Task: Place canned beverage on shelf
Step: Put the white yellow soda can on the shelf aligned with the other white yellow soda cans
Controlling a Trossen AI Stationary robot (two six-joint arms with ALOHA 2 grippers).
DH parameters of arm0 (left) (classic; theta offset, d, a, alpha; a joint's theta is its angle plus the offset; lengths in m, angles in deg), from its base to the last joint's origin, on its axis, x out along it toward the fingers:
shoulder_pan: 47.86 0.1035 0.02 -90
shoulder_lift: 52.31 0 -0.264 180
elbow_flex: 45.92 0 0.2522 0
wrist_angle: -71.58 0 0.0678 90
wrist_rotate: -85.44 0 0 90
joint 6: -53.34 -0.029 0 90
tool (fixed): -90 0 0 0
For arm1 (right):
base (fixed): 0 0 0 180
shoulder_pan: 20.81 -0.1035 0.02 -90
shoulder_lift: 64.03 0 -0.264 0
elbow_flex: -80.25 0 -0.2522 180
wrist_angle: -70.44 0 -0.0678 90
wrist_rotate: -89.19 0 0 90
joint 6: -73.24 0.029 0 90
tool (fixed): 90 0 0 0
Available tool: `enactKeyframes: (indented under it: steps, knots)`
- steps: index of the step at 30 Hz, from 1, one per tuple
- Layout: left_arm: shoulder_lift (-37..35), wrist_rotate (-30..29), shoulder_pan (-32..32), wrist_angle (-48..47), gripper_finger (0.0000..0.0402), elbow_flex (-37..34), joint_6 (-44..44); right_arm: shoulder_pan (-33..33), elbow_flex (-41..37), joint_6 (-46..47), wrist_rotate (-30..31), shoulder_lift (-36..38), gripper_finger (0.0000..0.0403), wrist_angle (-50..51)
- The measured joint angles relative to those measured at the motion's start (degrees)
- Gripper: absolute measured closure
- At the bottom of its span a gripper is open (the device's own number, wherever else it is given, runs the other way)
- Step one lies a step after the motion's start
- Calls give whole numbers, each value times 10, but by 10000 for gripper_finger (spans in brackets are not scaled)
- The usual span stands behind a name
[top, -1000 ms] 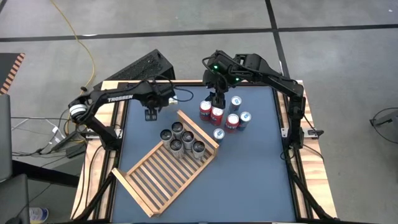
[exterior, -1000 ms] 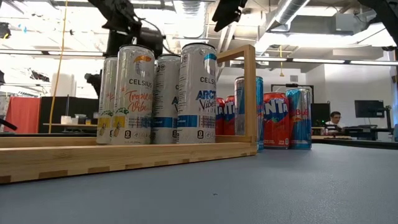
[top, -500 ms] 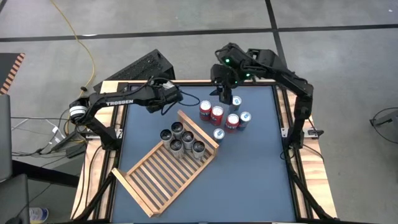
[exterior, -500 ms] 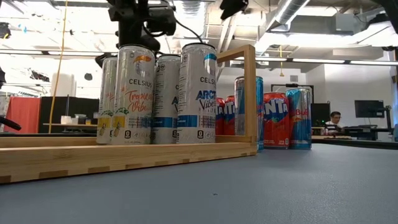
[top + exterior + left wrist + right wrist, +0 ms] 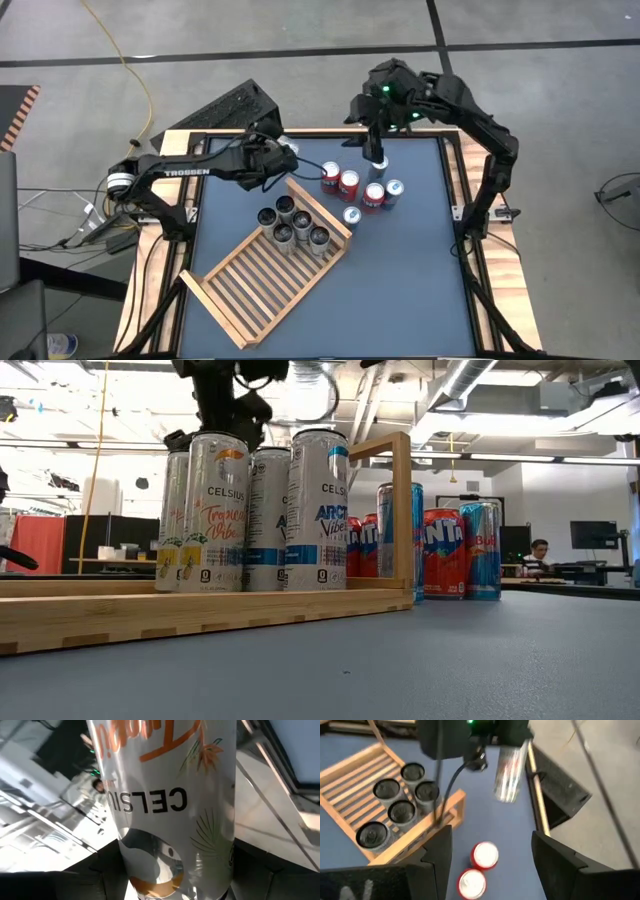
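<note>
Left gripper (image 5: 274,157) was clamped on a Celsius can (image 5: 175,805). The wrist view showed it filling the gap between the fingers, and the right wrist view showed it hanging clear of the table (image 5: 410,280).

Change over the last second: the left arm rose over the table's left rear. The can had been lower, near the shelf's far corner, and was now a little farther from the frame, in the air and not yet over the slats. Grip barely changed during the carry, so no sign of slip.

Shelf cans (image 5: 292,224): five upright, packed at the far end and touching or nearly so. The near slats were bare.

Right gripper (image 5: 375,150) moved off the red cans and toward the table's rear right. It hovered over the rearmost of the loose cans (image 5: 362,188), jaws spread and empty, with nothing between the fingers in its own wrist view.

Read: the transport leg was still under way, and the right arm was out of the left arm's path.

- Still to do: bring the can over the frame, lower it next to the group and release.
- Risk: the slot beside the five is tight, so the can could clip the corner post or knock a neighbour on the way down.
</note>
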Motion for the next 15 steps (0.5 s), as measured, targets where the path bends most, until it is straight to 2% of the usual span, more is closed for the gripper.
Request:
enactKeyframes:
  steps: [2, 7, 9, 15]
  knots:
    - [-10, 2, -16, 43, 152, 0, -33, 8, 0, -5, -17, 7, 168, -15]
    - [-24, 10, -47, 191, 152, 0, -117, 38, 0, 14, -158, 17, 168, -60]
    - [-25, 19, -55, 232, 152, 0, -143, 44, 0, 15, -176, 17, 168, -54]
    - [-26, 62, -68, 282, 152, 0, -194, 31, -1, 30, -172, -6, 167, -58]
